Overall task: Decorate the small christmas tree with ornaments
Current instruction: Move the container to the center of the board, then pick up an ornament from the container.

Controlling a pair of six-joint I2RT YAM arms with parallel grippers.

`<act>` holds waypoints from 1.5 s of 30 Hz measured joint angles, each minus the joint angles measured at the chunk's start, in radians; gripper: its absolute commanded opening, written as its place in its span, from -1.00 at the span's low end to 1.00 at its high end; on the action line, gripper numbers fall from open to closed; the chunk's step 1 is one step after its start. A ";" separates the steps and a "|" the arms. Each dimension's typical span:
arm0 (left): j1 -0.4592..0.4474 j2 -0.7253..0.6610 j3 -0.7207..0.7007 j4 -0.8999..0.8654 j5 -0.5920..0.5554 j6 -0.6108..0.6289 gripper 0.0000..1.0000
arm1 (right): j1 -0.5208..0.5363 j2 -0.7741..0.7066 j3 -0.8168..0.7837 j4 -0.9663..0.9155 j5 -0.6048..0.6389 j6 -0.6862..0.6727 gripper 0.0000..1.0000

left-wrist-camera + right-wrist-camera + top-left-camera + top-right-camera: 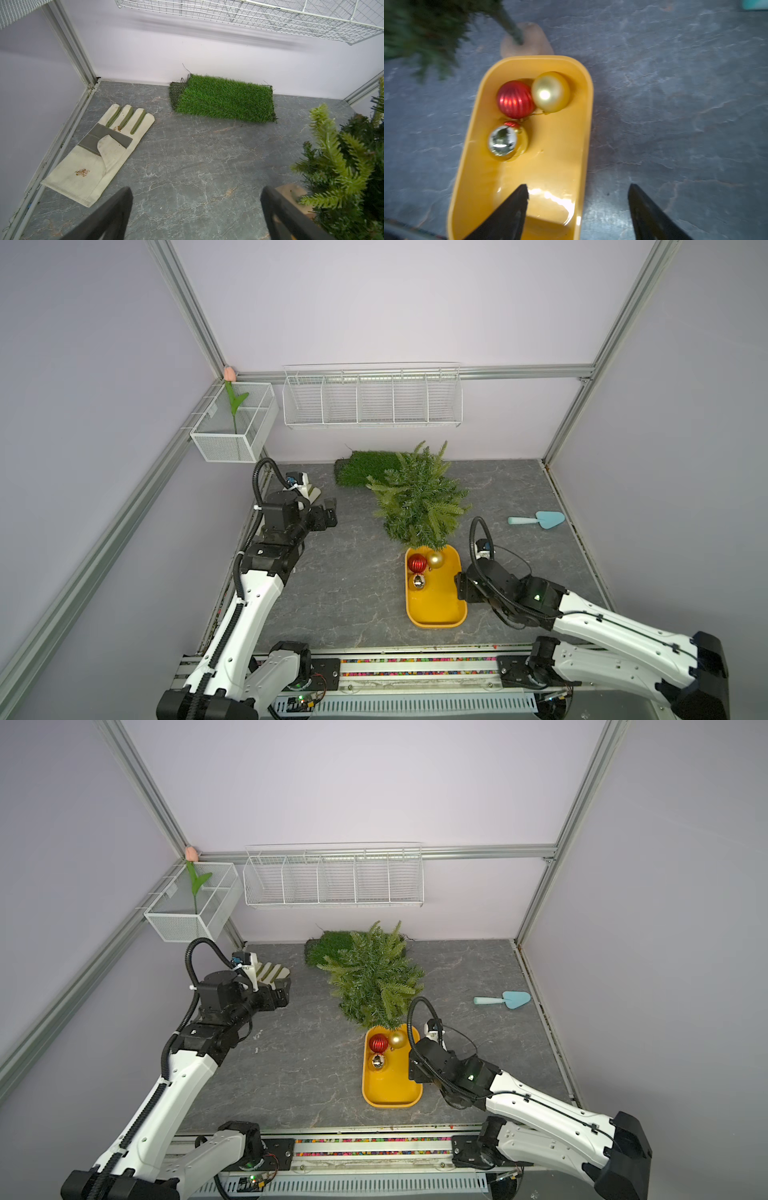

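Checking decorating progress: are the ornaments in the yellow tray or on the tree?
In: the red ornament, matte gold ornament and shiny silver ornament lie inside the yellow tray; none on the small christmas tree.

no readable text — no labels, brands, numbers, signs

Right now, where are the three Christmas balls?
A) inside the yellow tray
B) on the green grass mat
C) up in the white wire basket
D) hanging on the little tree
A: the red bauble, the matte gold bauble and the shiny silver bauble all lie in the yellow tray; none hangs on the small tree.
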 measured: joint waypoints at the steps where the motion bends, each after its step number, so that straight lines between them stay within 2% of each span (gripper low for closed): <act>1: 0.000 0.000 0.000 0.000 0.002 -0.001 0.95 | 0.000 0.003 0.000 0.029 -0.027 -0.038 0.60; 8: 0.000 0.000 0.000 0.000 0.002 -0.001 0.95 | 0.035 0.063 -0.115 0.310 -0.127 -0.337 0.57; 16: 0.000 -0.010 -0.001 0.000 0.002 -0.001 0.95 | 0.054 0.168 -0.249 0.670 -0.211 -0.781 0.58; 24: 0.000 -0.021 -0.009 0.000 0.002 -0.004 0.95 | 0.051 0.345 -0.232 0.821 -0.239 -1.092 0.58; 28: 0.000 -0.021 -0.010 0.000 0.006 -0.008 0.95 | 0.043 0.431 -0.187 0.827 -0.261 -1.177 0.58; 35: 0.000 -0.021 -0.011 0.000 0.018 -0.011 0.95 | 0.024 0.526 -0.137 0.839 -0.270 -1.223 0.50; 45: 0.000 -0.021 -0.011 0.000 0.020 -0.011 0.95 | 0.022 0.574 -0.127 0.847 -0.270 -1.224 0.20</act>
